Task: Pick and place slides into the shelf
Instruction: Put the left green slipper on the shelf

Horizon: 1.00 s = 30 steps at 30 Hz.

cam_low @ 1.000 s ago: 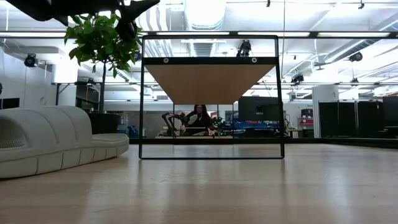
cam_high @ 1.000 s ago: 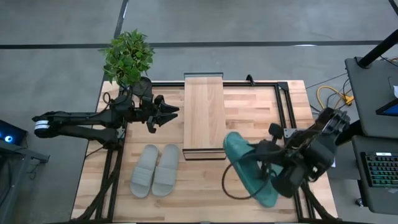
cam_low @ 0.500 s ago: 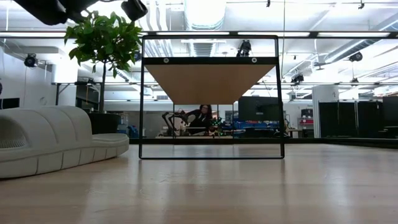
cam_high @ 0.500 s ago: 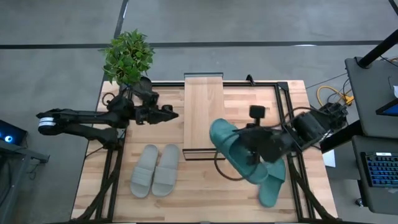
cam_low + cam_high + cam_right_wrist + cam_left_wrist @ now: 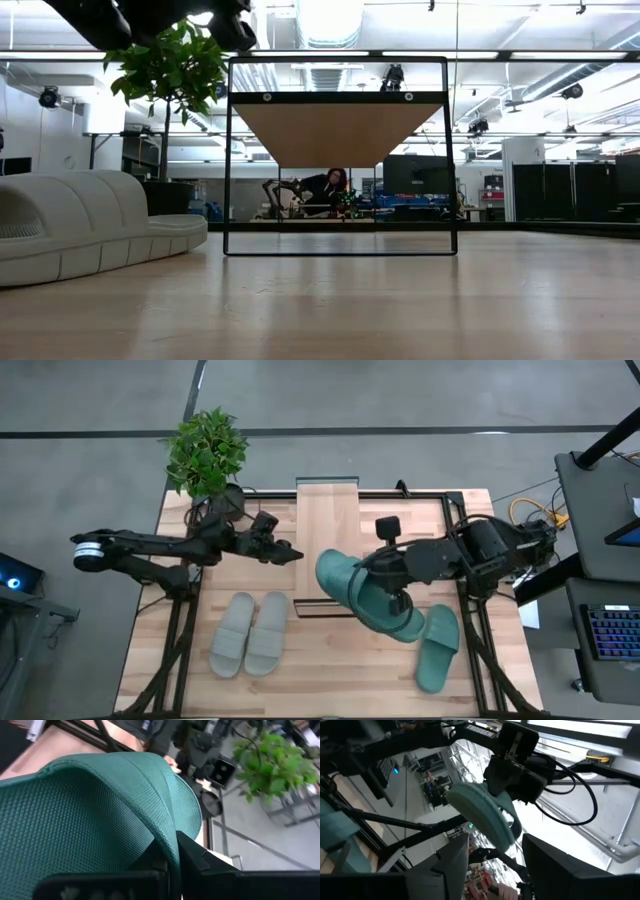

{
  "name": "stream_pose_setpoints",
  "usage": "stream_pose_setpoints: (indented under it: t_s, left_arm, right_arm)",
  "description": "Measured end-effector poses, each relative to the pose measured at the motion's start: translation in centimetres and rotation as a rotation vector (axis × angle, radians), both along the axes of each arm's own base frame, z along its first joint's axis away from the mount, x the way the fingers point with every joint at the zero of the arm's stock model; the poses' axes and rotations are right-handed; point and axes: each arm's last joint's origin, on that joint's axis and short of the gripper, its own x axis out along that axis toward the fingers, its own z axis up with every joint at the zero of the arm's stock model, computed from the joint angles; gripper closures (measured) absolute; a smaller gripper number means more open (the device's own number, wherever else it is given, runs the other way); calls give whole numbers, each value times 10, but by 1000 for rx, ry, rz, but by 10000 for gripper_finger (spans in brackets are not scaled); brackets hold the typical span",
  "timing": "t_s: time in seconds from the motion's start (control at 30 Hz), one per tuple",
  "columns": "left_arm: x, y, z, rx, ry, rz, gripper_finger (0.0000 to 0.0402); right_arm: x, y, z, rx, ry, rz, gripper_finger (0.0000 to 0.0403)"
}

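My right gripper (image 5: pixel 398 600) is shut on a teal-green slide (image 5: pixel 355 592), which is in the air over the near right corner of the shelf (image 5: pixel 327 530), a light wood plank on a thin black frame. In the right wrist view this slide (image 5: pixel 90 810) fills about the left half of the picture. The second teal slide (image 5: pixel 438 648) lies flat on the table to the right of the shelf. The grey-beige pair (image 5: pixel 250 633) lies side by side near the shelf's near left corner. My left gripper (image 5: pixel 295 553) is open and hovers at the shelf's left edge, touching nothing. My right gripper pinches the teal slide by an edge of its body (image 5: pixel 170 837) between the two fingers (image 5: pixel 200 857). The fingers come from the table's right side. The slide is lifted clear and tilted, with its long body reaching left from the fingers toward the shelf.
A potted plant (image 5: pixel 207 450) stands at the table's far left corner, behind my left arm. In the low view the shelf (image 5: pixel 340 135) stands open underneath, and a grey slide (image 5: pixel 80 225) lies to its left. A person sits far off in the room.
My right gripper has carried the teal slide up and away from the other teal slide, toward the table's left and far side, to the shelf's near right corner; the slide has turned about. My left gripper has moved right, toward the shelf's left edge.
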Motion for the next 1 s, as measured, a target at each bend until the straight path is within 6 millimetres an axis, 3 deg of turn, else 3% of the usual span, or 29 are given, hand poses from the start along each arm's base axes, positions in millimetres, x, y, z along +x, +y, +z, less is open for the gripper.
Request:
stream_pose_setpoints:
  t_s: [0.37,0.8,1.0]
  left_arm:
    - [21,2,11,-32,13,-70,231]
    - [45,6,6,-80,75,-119,231]
    - [51,5,12,-83,72,-162,231]
  right_arm:
    - [6,-14,-1,-4,23,40,392]
    - [7,-18,-2,-13,38,85,392]
    - [9,-26,-3,-8,54,83,392]
